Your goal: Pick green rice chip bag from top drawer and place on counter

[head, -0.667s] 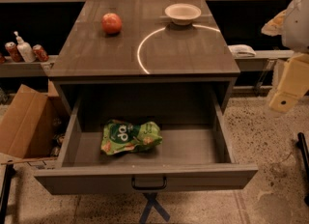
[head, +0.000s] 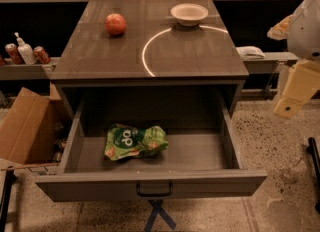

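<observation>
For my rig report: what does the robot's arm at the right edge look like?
Only parts of the arm show: a rounded grey-white shell on top, and below it a boxy cream-yellow link with one small dark round mark. No cables or lettering are visible. The gripper is partly in view.

Speckled floor [head: 280, 141]; cardboard box [head: 22, 128] at left; low shelf [head: 25, 69] with cans [head: 41, 54] behind; dim warm light.

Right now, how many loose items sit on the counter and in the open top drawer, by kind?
red apple, on the counter: 1
white bowl, on the counter: 1
green rice chip bag, in the top drawer: 1
Total: 3
The gripper hangs at the right edge, outside the drawer.
</observation>
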Controlling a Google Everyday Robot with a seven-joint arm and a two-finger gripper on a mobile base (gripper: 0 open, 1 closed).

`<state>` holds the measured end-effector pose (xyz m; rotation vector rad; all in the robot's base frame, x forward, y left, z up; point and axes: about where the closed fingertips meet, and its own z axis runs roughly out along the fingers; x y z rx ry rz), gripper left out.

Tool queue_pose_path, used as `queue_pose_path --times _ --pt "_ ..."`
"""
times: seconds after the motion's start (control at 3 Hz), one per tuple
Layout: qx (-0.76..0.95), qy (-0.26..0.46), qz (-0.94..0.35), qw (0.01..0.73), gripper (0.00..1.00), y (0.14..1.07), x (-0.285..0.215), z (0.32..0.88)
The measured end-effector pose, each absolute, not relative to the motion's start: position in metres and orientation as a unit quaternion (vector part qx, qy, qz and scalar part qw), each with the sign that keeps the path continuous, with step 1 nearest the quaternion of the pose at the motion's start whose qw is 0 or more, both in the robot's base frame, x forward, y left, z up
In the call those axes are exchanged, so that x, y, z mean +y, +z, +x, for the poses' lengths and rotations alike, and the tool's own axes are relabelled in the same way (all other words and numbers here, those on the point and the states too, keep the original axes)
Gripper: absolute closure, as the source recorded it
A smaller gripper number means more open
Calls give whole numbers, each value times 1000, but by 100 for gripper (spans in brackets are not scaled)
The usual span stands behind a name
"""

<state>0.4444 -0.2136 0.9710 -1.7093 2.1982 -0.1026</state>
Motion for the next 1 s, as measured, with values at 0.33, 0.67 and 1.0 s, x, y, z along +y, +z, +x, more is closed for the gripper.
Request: queue_pose_path --times 0.33,0.67,1.0 --pt "769 -27 -608 197 0 946 -208 455" --pt "754 15 -617 223 0 900 -186 475" --pt "744 71 -623 231 0 850 -153 489"
